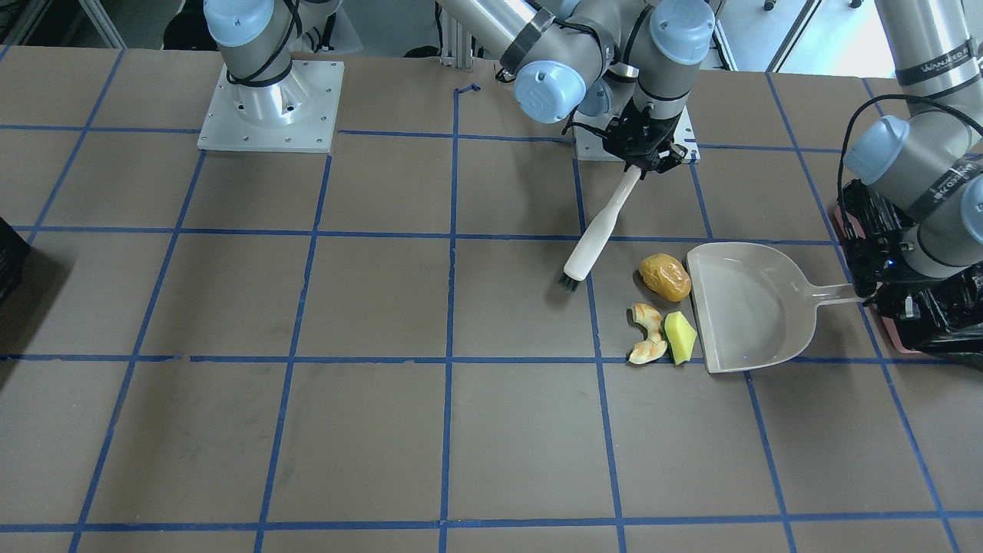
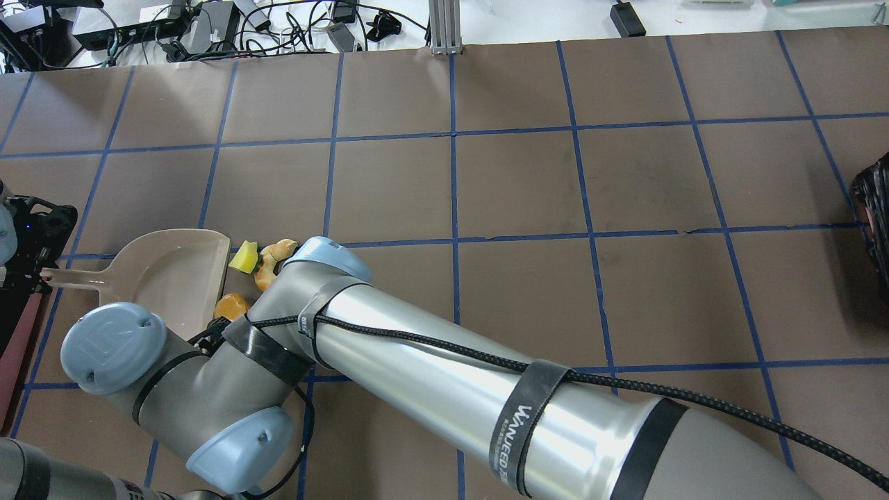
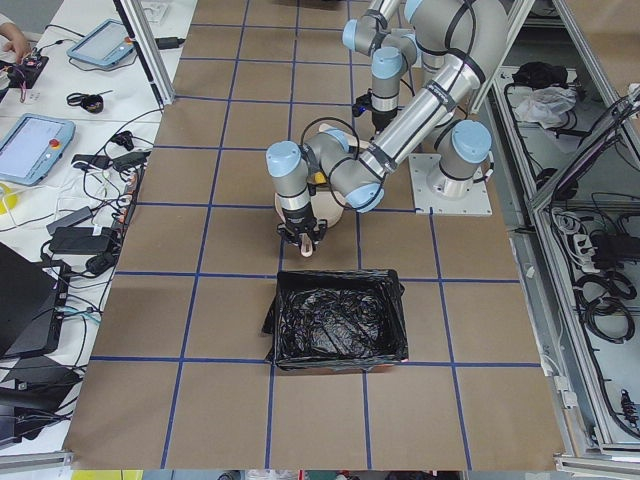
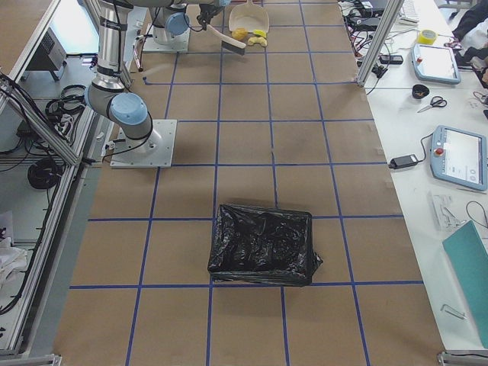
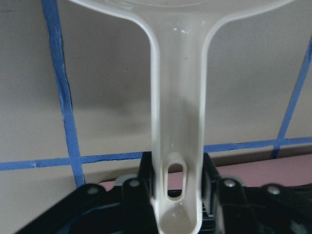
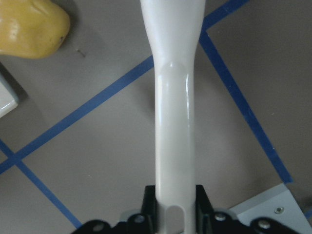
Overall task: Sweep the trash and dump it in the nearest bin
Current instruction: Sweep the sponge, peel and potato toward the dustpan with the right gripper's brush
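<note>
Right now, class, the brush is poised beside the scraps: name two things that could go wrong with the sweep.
1. The round potato lump could roll past the dustpan mouth rather than into it.
2. The brush bristles sit off to one side of the peel and yellow-green wedge, so one stroke may miss them.

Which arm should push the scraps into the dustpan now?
The right arm. Its pincer holds the brush, bristles beside the potato-like lump. The left pincer only steadies the dustpan beside the scraps.
</note>
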You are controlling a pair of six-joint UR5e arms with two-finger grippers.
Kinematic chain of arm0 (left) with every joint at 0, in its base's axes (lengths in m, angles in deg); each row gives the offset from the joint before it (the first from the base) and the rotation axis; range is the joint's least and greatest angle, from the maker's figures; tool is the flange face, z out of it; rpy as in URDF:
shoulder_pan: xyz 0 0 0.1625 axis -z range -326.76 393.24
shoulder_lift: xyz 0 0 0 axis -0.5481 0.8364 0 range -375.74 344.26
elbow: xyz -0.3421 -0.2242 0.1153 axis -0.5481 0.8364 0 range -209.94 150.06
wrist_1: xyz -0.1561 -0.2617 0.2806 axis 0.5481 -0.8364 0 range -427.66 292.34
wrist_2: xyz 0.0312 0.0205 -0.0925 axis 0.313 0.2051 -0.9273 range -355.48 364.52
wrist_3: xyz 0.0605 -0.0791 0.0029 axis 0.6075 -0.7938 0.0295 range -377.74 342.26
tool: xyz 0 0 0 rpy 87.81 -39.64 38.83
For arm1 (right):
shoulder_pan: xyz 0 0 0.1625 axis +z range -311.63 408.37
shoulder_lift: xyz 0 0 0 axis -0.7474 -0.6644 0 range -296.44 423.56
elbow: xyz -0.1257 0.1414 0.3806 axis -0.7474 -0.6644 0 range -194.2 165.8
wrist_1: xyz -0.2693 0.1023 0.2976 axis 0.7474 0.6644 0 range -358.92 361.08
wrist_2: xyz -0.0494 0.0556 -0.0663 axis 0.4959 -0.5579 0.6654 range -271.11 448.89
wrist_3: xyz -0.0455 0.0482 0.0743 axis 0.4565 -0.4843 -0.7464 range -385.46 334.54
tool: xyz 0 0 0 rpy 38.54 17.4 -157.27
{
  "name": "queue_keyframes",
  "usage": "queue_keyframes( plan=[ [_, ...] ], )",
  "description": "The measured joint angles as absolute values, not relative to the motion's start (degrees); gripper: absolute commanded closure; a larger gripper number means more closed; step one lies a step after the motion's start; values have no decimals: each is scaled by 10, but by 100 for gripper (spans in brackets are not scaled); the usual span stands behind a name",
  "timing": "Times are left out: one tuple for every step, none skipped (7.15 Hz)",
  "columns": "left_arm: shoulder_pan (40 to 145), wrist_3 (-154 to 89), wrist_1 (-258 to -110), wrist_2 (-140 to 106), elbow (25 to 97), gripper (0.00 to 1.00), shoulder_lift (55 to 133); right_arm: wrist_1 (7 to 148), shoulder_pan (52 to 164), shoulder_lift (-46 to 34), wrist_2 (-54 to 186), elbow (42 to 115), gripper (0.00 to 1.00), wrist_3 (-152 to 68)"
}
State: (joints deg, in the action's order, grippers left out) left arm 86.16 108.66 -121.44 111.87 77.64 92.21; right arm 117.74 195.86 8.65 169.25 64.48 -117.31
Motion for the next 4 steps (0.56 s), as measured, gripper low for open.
queue_keyframes(
  plan=[
    [863, 1078, -1214, 1119, 777, 100, 920, 1177, 1966, 102, 1693, 624, 100, -1178],
    [864, 1066, -1214, 1118, 779, 100, 918, 1177, 1975, 117, 1693, 610, 100, -1180],
    [864, 1058, -1209, 1118, 784, 100, 916, 1177, 1981, 126, 1693, 604, 100, -1179],
    [864, 1055, -1196, 1118, 793, 100, 913, 1177, 1984, 131, 1692, 602, 100, -1171]
  ],
)
